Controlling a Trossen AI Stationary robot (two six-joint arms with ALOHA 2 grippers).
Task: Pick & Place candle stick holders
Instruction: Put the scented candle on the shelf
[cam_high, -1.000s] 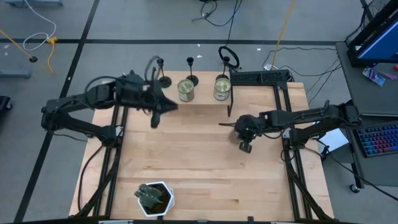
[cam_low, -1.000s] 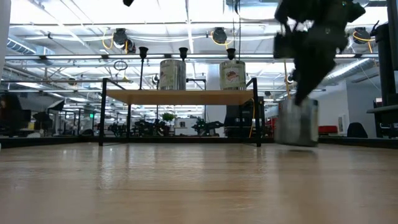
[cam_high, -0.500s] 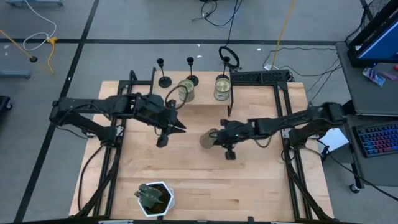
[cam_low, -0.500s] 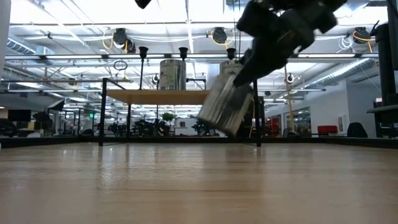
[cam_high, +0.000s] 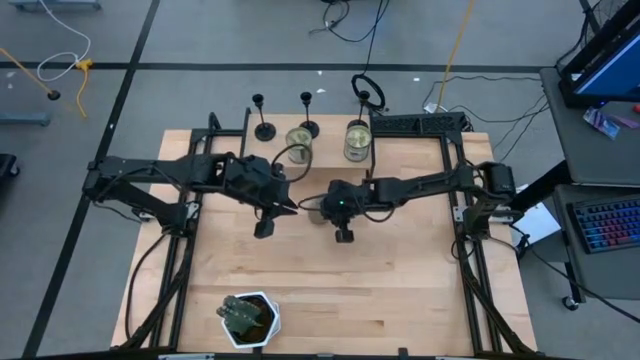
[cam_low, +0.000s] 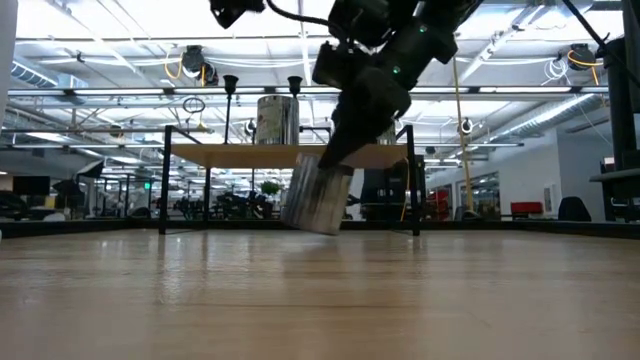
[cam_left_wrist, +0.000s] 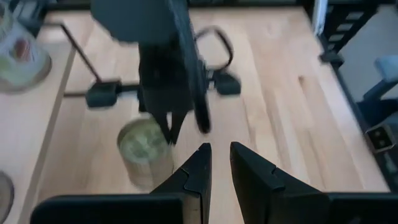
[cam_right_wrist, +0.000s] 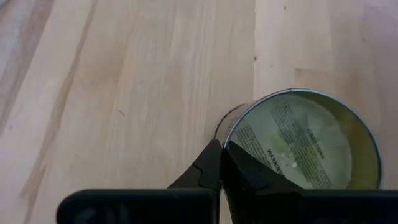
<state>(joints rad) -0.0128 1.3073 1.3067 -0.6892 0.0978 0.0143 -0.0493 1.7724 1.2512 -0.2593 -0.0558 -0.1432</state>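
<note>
Three black candle stick holders (cam_high: 263, 128) (cam_high: 308, 125) stand on their disc bases on a raised wooden shelf (cam_high: 325, 152) at the table's far side; they also show in the low view (cam_low: 231, 85) (cam_low: 294, 85). No gripper is near them. My right gripper (cam_high: 322, 207) is shut on a pale green-gold tin (cam_low: 318, 195) over the table's middle. My left gripper (cam_high: 291, 206) hovers just left of that tin, fingers (cam_left_wrist: 219, 163) open by a narrow gap and empty. My right gripper holds the tin by its rim (cam_right_wrist: 227, 142), one finger inside the wall and one outside. The fingers come from above, slanting down from the table's right. The tin hangs tilted (cam_low: 318, 195); whether its low edge touches the table I cannot tell.
Two more green-gold tins (cam_high: 299, 145) (cam_high: 357, 140) stand on the shelf beside the holders. A white pot with a green plant (cam_high: 248, 318) stands at the near left. Bare wood lies between the pot and the arms.
My right gripper has carried the tin from the table's right side toward the left to the middle, and the tin has tipped from upright to tilted. My left gripper has come away from the shelf toward the near edge and the right, ending beside the tin.
</note>
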